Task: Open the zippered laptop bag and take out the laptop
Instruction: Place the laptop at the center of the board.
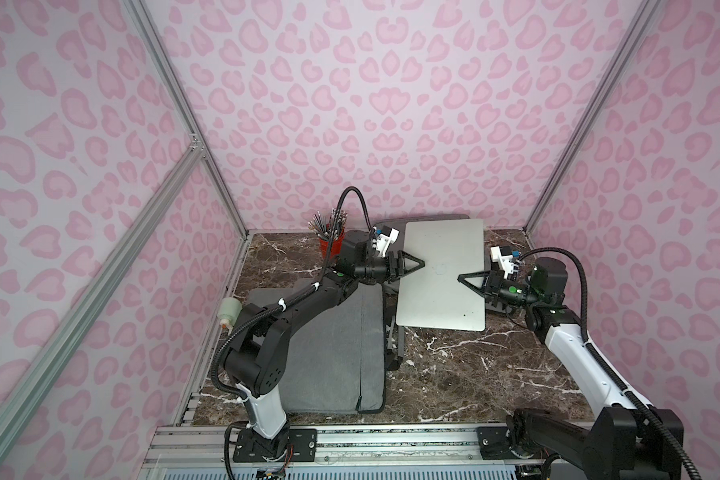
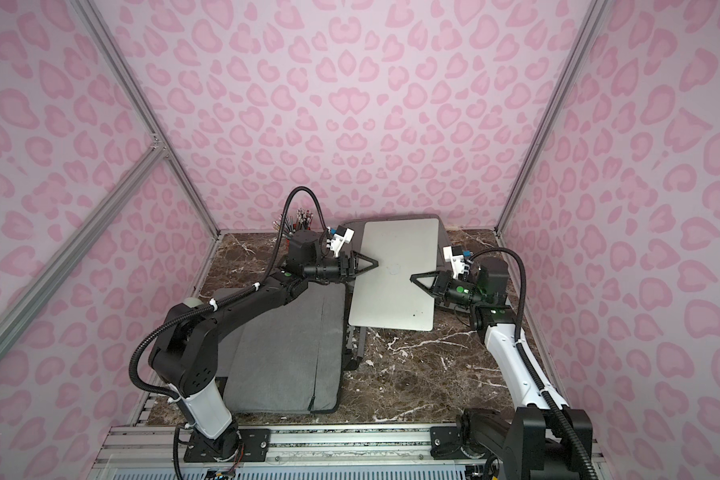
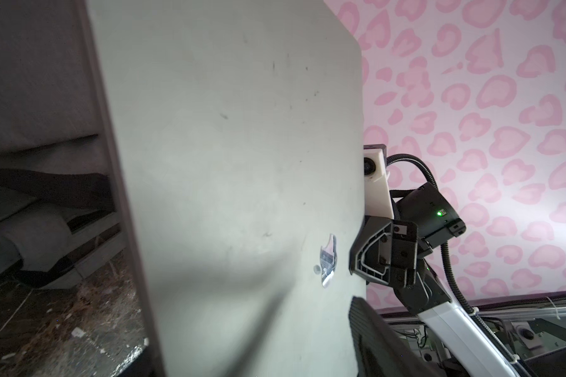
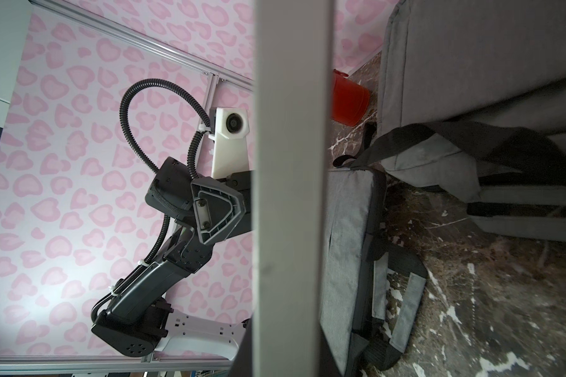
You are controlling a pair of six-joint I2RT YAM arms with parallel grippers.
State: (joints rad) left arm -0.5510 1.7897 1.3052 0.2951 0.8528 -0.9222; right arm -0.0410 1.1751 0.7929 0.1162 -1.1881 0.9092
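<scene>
The table [image 1: 495, 374] is dark marble, and most of its left half is taken by the grey bag [image 1: 337, 353], which lies flat and unzipped. One panel is spread toward the near edge, and more of the bag runs under the laptop toward the back wall. Its straps [image 4: 402, 313] trail loose on the marble between the two parts. The bag looks soft and floppy, so it would probably sag if lifted by a corner.

The laptop [image 1: 441, 274] is out of the bag. In both top views it hangs over the middle of the table, lid shut, with an arm at each of its long sides. It is a stiff, flat slab with a smooth metal skin, so I judge it fairly heavy for its thickness, slippery, and easily dented if dropped. The sound hold is at the thin edges near mid-length, one arm on each side, so the weight stays balanced.

The right gripper [image 1: 468, 279] is nearly closed and pinches the laptop's right edge, as the right wrist view shows at close range. The left gripper [image 1: 416, 264] is at the opposite edge with its jaws spread wide, one finger [image 4: 214, 215] visible above the lid. I cannot tell whether it presses on the laptop.

A red cup [image 1: 331, 245] of pens stands at the back.
</scene>
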